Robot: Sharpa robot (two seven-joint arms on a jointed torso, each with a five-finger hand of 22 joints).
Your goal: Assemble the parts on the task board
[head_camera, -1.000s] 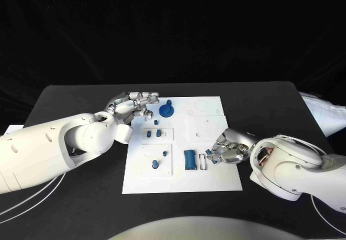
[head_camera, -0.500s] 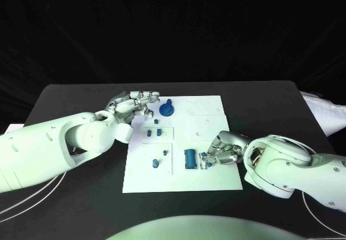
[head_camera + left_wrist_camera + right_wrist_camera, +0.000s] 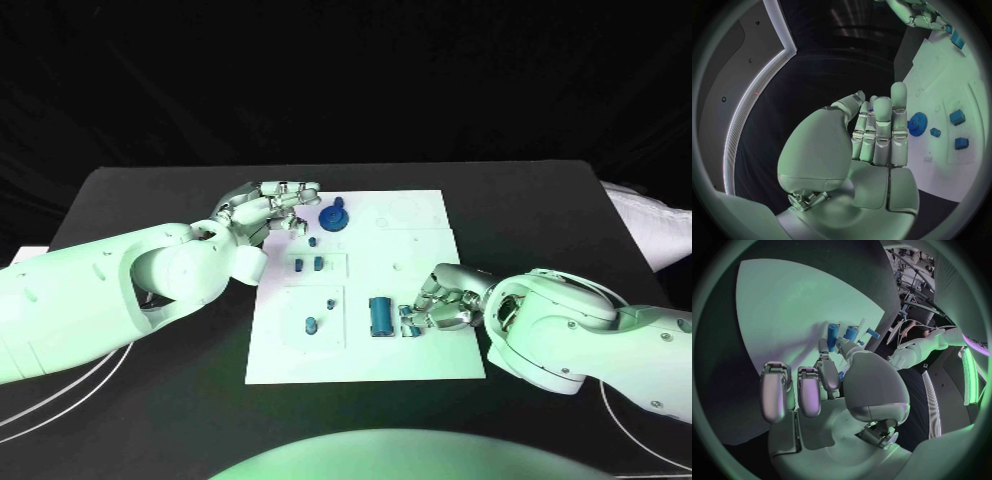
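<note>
The right robot hand (image 3: pixel 444 303) hangs low over the task board (image 3: pixel 418 360), fingers curled toward a small blue part (image 3: pixel 408 327) at their tips, likely to pick or seat it; whether it actually grips the part I cannot tell. Just beside those fingertips lies a larger blue block (image 3: pixel 381 317). The left robot hand (image 3: pixel 268 208) hovers with fingers loosely bent, holding nothing, a blue gear (image 3: pixel 335 219) just beyond them.

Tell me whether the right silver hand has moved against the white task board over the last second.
Yes. The right silver hand has crept leftward across the white task board, closing on the upright blue rectangular block.
</note>
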